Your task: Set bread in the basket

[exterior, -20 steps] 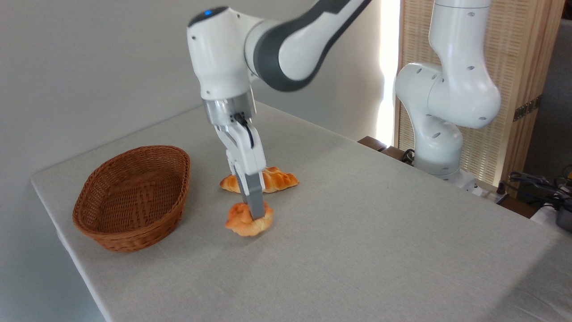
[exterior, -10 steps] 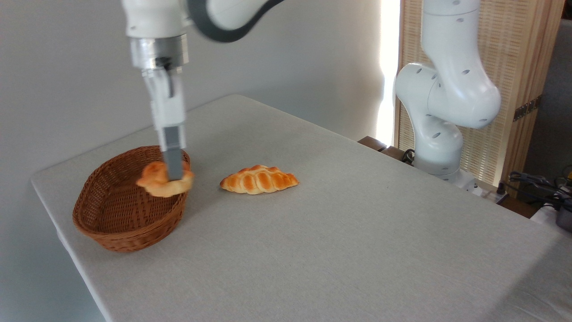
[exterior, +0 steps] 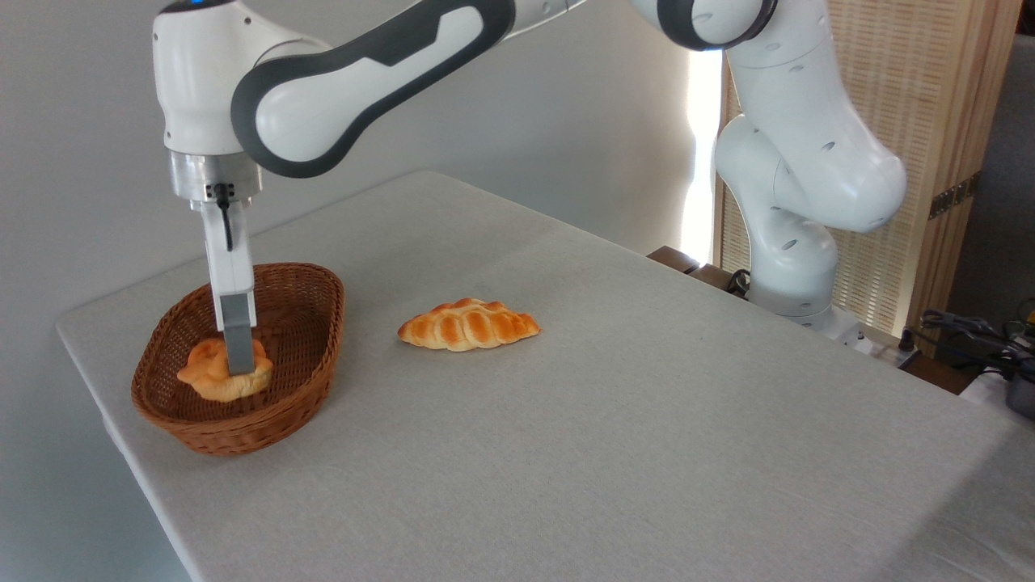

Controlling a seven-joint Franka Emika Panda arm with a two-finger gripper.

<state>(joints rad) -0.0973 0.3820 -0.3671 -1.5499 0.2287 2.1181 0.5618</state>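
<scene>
My pincer (exterior: 238, 368) points straight down into the basket (exterior: 311, 380), its grey fingers (exterior: 238, 343) letting go of the bread (exterior: 212, 380), a small knotted orange-golden bun. The bun sits low inside the basket, toward the left part of its hollow; I cannot tell whether it rests on the woven floor or hangs just above it. The basket's sloping wicker walls rise around the bun on every side, with free room between bun and rim to the right and front. The basket holds only this bun. It stands near the left corner of the desk (exterior: 614, 420), close to both the left edge and the near-left edge. To the right, apart from the basket, a longer braided loaf (exterior: 467, 325) lies flat on the grey cloth. Beyond it the desk stretches wide and bare toward the right, where my white base (exterior: 796, 242) stands behind the far edge.
</scene>
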